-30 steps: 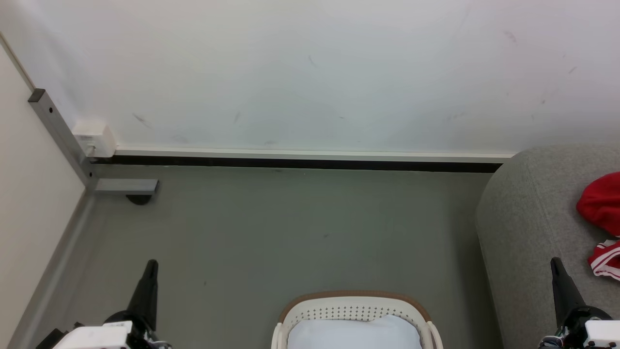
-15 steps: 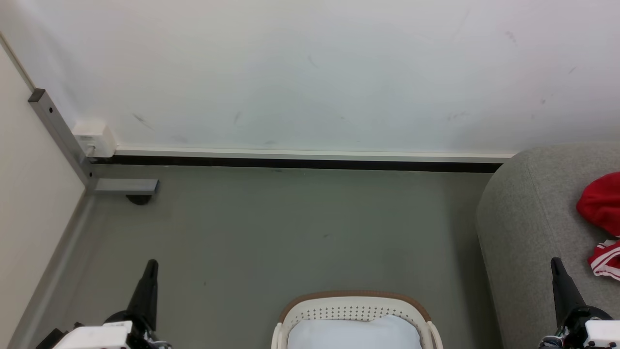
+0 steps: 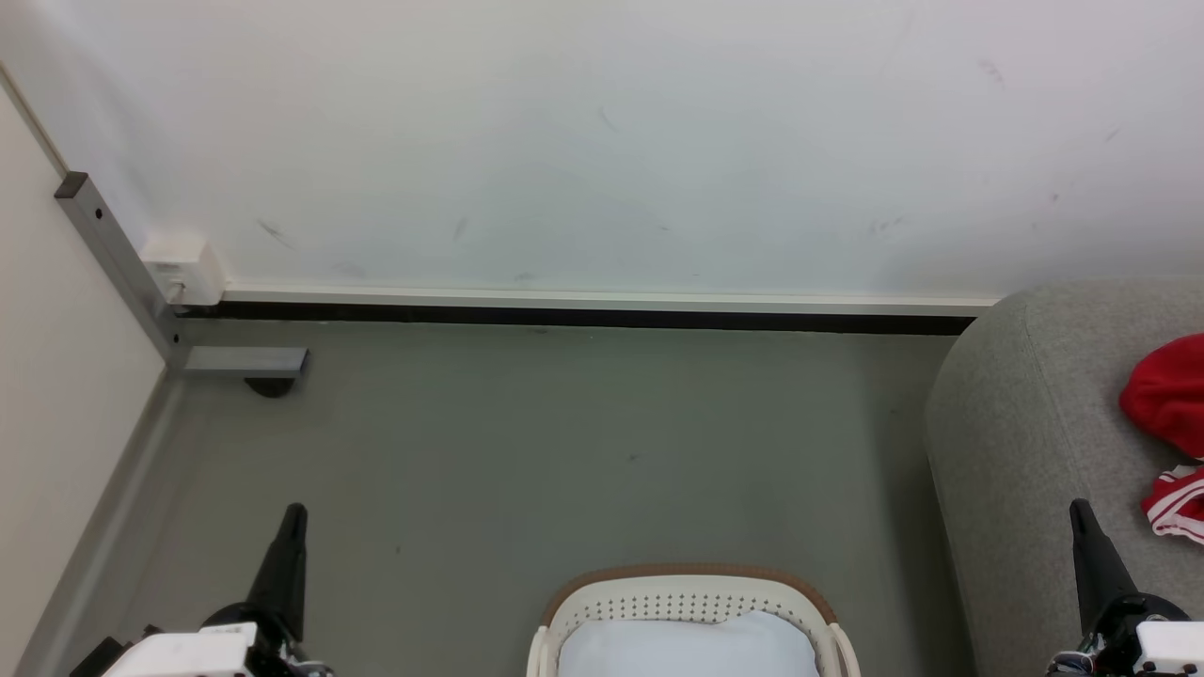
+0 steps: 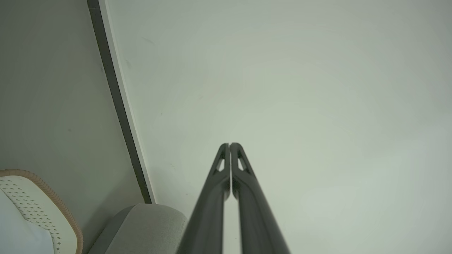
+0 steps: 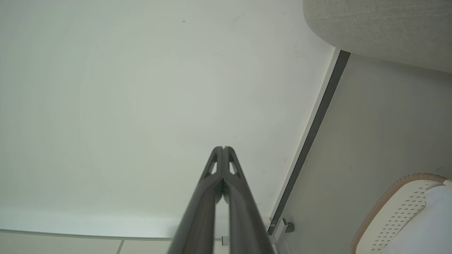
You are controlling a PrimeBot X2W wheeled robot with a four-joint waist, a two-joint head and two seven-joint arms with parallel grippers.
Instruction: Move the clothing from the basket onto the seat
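Observation:
The red clothing [image 3: 1169,404] with white stripe trim lies on the light grey seat [image 3: 1025,442] at the right edge of the head view. The cream basket [image 3: 691,602] with its brown rim stands on the floor at the bottom middle, with a pale white cloth [image 3: 687,649] inside. My left gripper [image 3: 295,512] is at the lower left, shut and holding nothing; its fingers [image 4: 229,146] meet at the tips. My right gripper [image 3: 1079,508] is at the lower right over the seat, also shut and holding nothing [image 5: 223,149]. The basket [image 4: 39,211] and seat [image 4: 144,225] also appear in the left wrist view.
A white wall [image 3: 602,141] with a dark baseboard gap runs across the back. A grey metal post [image 3: 118,263] and a white socket box [image 3: 183,268] stand in the left corner. Grey floor [image 3: 527,442] lies between the wall and the basket.

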